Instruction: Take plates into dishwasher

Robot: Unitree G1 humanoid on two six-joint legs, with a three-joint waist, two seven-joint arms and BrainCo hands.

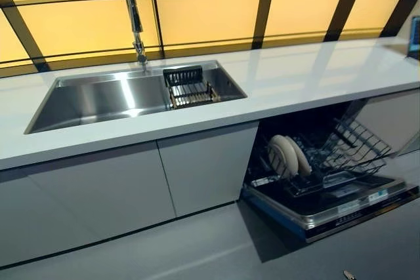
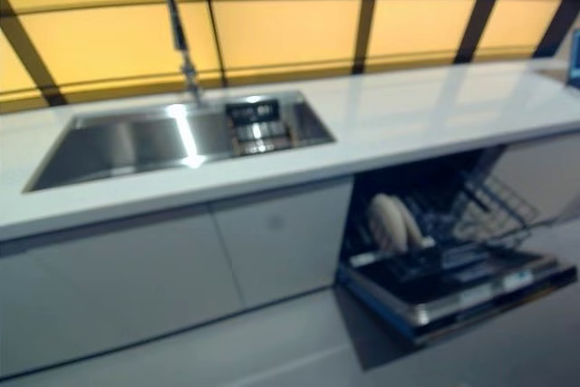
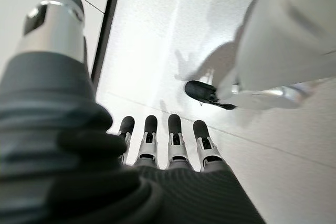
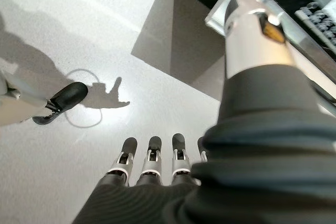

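Yellow-lit panels glow behind a long white counter [image 1: 295, 73], and down below it the dishwasher [image 1: 328, 195] stands open, door dropped flat. Two plates [image 1: 287, 155] stand upright in the pulled-out rack [image 1: 348, 145], side by side. Up in the sink [image 1: 98, 100] there's a small wire basket [image 1: 190, 86] under the tap [image 1: 133, 14], and no plates show there or on the counter. Left robot hand [image 3: 163, 145] hangs empty over the floor, fingers straight; right robot hand [image 4: 152, 163] the same, near the door's edge. Risk from here: a careless swing of that arm could clip the low door.
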